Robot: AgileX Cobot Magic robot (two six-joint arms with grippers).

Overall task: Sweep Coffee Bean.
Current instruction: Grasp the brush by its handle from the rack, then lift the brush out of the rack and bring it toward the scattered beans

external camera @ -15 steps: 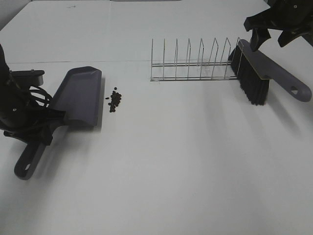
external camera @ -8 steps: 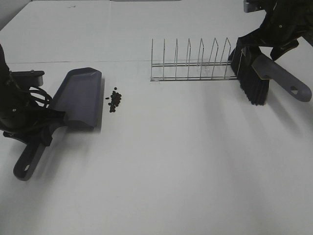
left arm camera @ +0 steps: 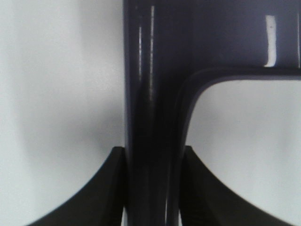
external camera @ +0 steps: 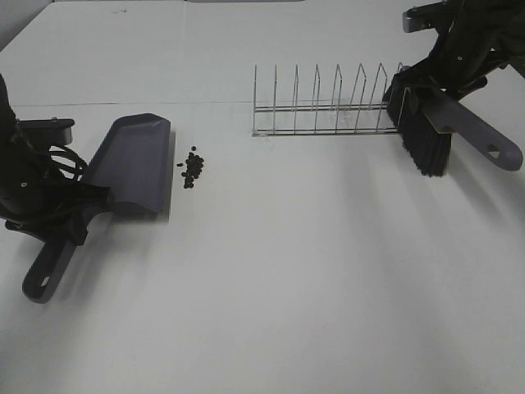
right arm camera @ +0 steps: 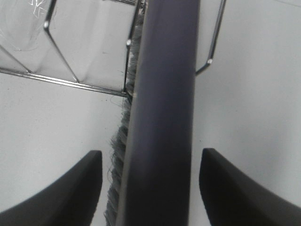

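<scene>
High camera overlooks table (external camera: 287, 271); wrist cameras hug dustpan (left arm camera: 150, 117), brush (right arm camera: 162, 117).

1. A broad white bench (external camera: 287, 287) fills nearly everything I can see, matte and plain.
2. A thin dark seam (external camera: 164, 103) runs straight across it, towards the far side.
3. Beyond the far left corner sits a grey patch (external camera: 12, 25) (floor or wall, I can't tell).
4. The light is even, and shadows on the surface are soft and pale.
</scene>
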